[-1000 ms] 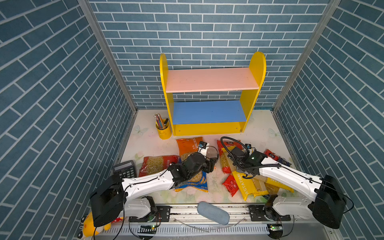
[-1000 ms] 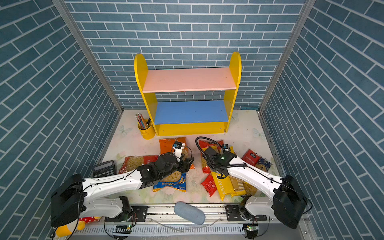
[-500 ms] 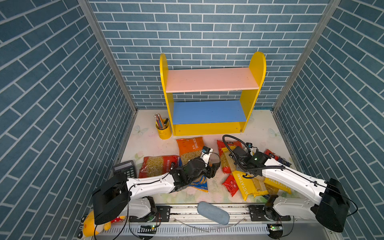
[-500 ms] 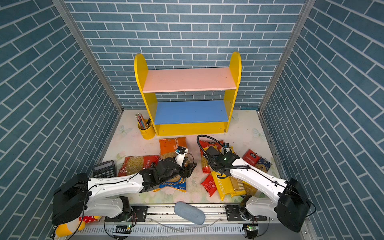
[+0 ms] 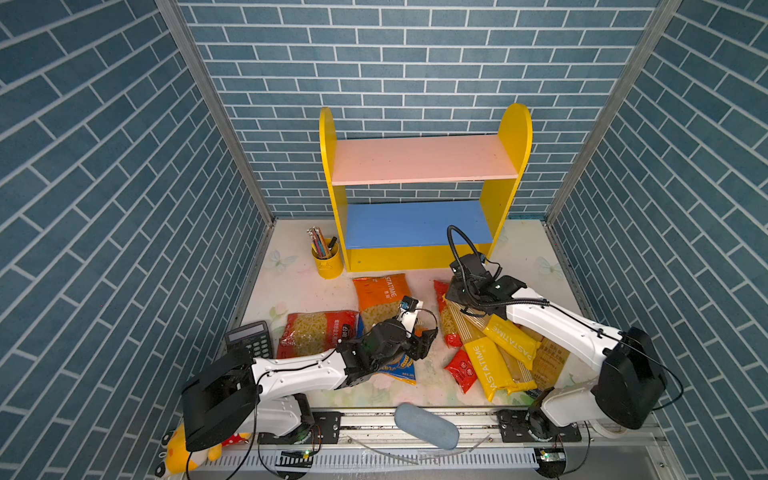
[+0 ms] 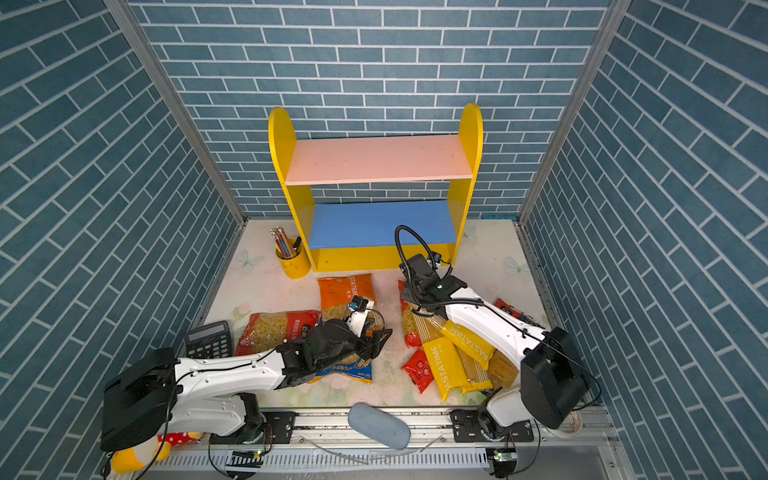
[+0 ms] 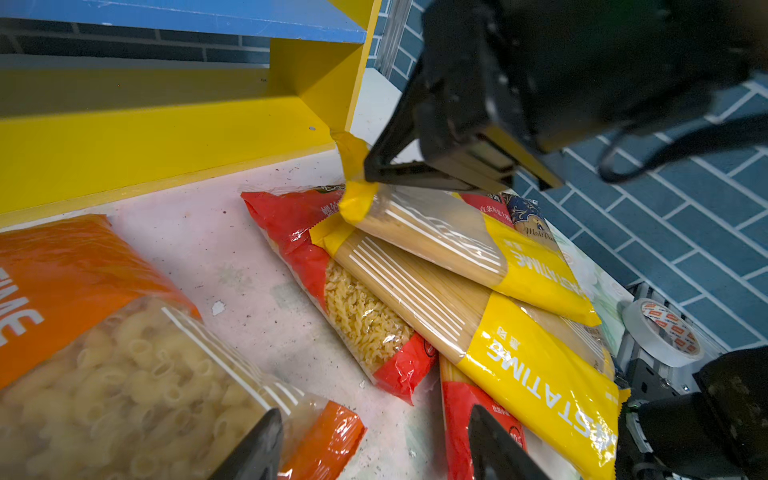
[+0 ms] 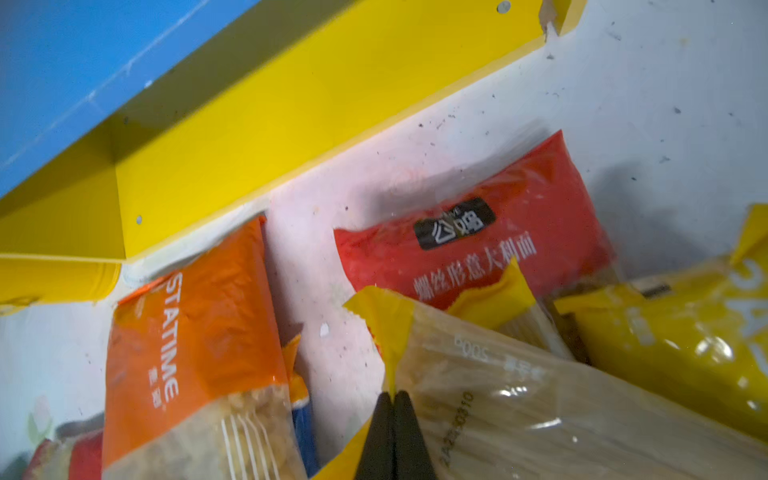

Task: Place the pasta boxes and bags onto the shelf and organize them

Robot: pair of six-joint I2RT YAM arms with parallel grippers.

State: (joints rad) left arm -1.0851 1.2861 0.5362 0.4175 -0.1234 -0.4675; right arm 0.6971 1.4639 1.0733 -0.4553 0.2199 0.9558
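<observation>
Presently right fingers (image 8: pixel 380 440) are clamped on the end flap of the top yellow spaghetti pack (image 8: pixel 519 399), presumably so it can be drawn off the heap (image 5: pixel 498 336) on the worktop (image 5: pixel 299 286). Left fingers (image 7: pixel 257 449) are part open near the orange macaroni bag (image 7: pixel 83 291); the shelf (image 5: pixel 424 160) is seen bare.

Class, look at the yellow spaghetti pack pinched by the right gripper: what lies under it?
Under the held yellow spaghetti pack lies a second yellow pack, itself resting on a red spiral-pasta bag. What lies beneath their far ends is covered.

White arms (image 5: pixel 299 370) have bulky black joint housings (image 5: pixel 627 374).
</observation>
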